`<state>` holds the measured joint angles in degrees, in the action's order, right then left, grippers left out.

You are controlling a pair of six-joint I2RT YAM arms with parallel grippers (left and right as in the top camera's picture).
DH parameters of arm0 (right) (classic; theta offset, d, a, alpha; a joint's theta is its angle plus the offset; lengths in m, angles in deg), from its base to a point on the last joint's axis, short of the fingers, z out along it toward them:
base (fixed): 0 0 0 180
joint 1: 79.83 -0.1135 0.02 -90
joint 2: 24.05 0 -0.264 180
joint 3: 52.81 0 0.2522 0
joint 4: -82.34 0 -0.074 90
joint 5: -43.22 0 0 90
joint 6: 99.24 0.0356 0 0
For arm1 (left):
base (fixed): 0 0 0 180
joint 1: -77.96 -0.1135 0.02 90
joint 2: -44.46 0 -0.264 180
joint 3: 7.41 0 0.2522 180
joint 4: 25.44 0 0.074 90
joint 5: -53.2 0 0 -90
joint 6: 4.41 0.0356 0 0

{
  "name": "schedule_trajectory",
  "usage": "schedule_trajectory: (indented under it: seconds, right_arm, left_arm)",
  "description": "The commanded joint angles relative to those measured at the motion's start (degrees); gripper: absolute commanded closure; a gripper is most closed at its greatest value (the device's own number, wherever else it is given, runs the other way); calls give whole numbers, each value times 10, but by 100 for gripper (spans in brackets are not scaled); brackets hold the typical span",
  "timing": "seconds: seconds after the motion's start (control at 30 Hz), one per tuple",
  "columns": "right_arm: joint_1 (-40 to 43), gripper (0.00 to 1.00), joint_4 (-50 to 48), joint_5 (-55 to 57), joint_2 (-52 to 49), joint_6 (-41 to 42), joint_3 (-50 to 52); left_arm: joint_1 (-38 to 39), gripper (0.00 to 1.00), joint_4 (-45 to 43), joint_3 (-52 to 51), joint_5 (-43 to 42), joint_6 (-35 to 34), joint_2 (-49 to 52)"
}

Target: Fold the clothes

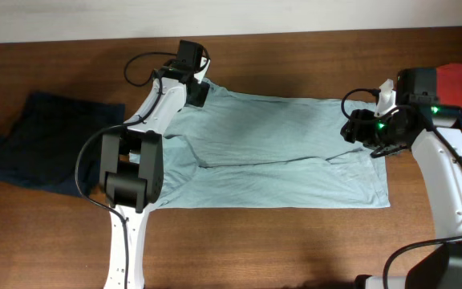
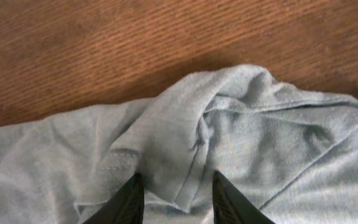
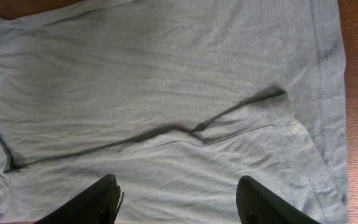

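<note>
While low over T-shirt (image 1: 279, 152), L hand (image 2: 178, 182) part-spread astride a fold, R hand (image 3: 178, 184) part-open, empty.

Scanning all three views from the remote station; I am finding no legible text, label, brand, number or sign on anything in them.
</note>
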<state>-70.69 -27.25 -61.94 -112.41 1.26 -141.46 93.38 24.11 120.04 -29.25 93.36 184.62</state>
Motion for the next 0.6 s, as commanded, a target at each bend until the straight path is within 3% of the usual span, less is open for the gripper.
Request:
schedule_trajectory:
  seconds: [0.0, 0.17, 0.27, 0.4, 0.57]
  right_arm:
    - [2, 34, 2, -7, -3, -2, -9]
    - [2, 34, 1, -7, -3, -2, -9]
    - [2, 34, 2, -7, -3, -2, -9]
    - [2, 34, 2, -7, -3, -2, -9]
    - [3, 34, -6, 6, -3, -2, -9]
  left_arm:
    - [2, 68, -1, 14, 28, 9, 20]
    - [2, 81, 2, 21, 43, 9, 20]
    - [2, 99, 6, 21, 43, 9, 20]
    - [3, 100, 28, 40, 43, 9, 18]
    - [6, 100, 120, 122, 43, 9, 14]
